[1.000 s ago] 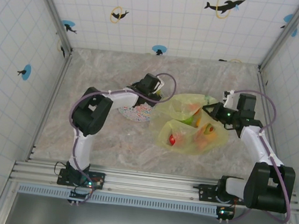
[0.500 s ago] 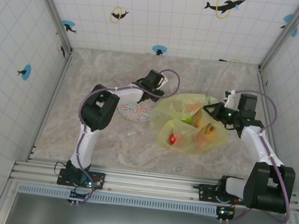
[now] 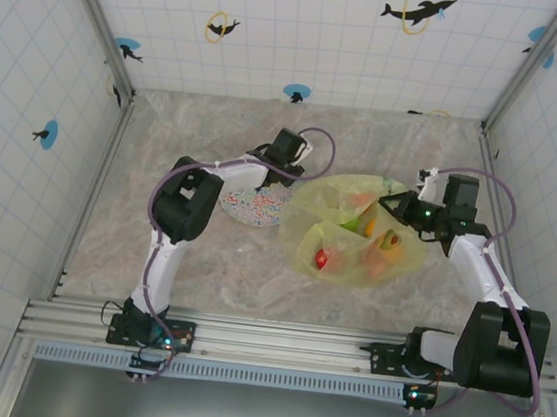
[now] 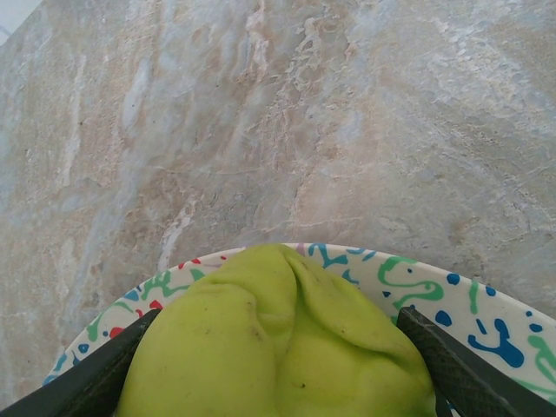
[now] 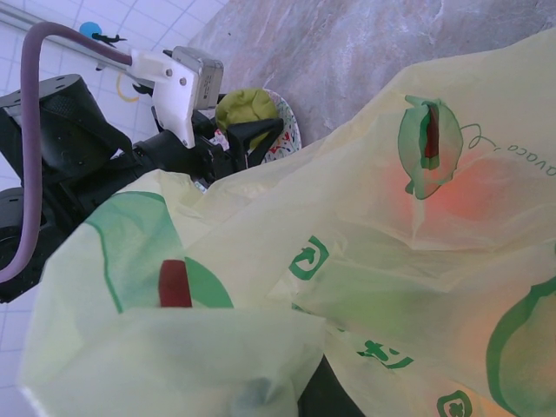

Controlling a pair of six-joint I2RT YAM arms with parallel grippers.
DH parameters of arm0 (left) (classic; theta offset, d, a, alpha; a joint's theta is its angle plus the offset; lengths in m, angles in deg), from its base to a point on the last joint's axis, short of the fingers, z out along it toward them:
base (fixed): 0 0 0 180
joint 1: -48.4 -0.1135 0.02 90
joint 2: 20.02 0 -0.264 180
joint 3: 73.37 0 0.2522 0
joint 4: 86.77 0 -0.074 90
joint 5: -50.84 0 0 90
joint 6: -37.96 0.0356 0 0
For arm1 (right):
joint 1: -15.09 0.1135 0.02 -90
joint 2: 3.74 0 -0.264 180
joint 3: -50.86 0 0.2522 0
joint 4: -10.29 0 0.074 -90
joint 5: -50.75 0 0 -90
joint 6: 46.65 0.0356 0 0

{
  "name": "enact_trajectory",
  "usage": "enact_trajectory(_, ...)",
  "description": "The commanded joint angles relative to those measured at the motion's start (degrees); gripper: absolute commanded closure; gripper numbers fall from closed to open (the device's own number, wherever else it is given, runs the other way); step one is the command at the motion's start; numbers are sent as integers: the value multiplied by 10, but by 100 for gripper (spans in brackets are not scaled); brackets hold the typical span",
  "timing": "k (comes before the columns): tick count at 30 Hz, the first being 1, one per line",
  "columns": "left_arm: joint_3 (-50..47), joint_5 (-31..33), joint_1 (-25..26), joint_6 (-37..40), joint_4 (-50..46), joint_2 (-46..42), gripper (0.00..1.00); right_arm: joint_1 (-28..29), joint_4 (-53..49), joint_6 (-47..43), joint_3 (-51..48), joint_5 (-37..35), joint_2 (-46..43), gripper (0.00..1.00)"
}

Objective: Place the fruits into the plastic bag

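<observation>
A lumpy green-yellow pear (image 4: 278, 347) lies on the patterned plate (image 4: 486, 304). My left gripper (image 3: 282, 176) sits low over it, and its dark fingers (image 4: 87, 382) press against both sides of the pear. The yellow-green plastic bag (image 3: 356, 233) lies to the right of the plate. Several fruits show through it, among them a red one (image 3: 321, 261), an orange one (image 3: 388, 243) and a green one (image 3: 353, 223). My right gripper (image 3: 401, 205) is shut on the bag's upper right edge and holds it up. In the right wrist view the bag's film (image 5: 391, 243) covers the jaws.
The plate (image 3: 252, 205) lies on the marbled table (image 3: 185, 148), left of the bag. Tiled walls enclose the table at the back and both sides. In the right wrist view the left arm's wrist (image 5: 178, 78) is just beyond the bag's mouth.
The left arm has shifted a little towards the plate's back edge, and its jaws have narrowed onto the pear. The right gripper and the bag have stayed still.
</observation>
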Motion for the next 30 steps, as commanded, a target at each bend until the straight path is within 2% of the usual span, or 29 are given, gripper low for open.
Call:
enact_trajectory(1, -24, 12, -5, -24, -3, -49, 37, -6, -2, -4, -2, 10, -6, 100)
enact_trajectory(6, -91, 8, -5, -65, 16, -126, 39, -6, 0, -3, 0, 12, -5, 100)
enact_trajectory(12, -194, -47, -4, -143, 36, -260, 42, -6, 4, 0, 1, 13, -6, 100)
enact_trajectory(15, -254, -93, -2, -189, 55, -336, 43, -6, 5, 1, 0, 14, -7, 100)
enact_trajectory(19, -348, -199, 11, -261, 105, -437, 44, -5, 11, 4, 0, 15, -5, 100)
enact_trajectory(21, -390, -225, 25, -288, 127, -469, 44, -5, 15, 6, -2, 15, -5, 100)
enact_trajectory(25, -433, -259, 65, -329, 138, -490, 44, -5, 19, 10, -4, 15, -4, 100)
enact_trajectory(30, -451, -269, 126, -333, 141, -456, 44, -4, 22, 12, -6, 14, -5, 100)
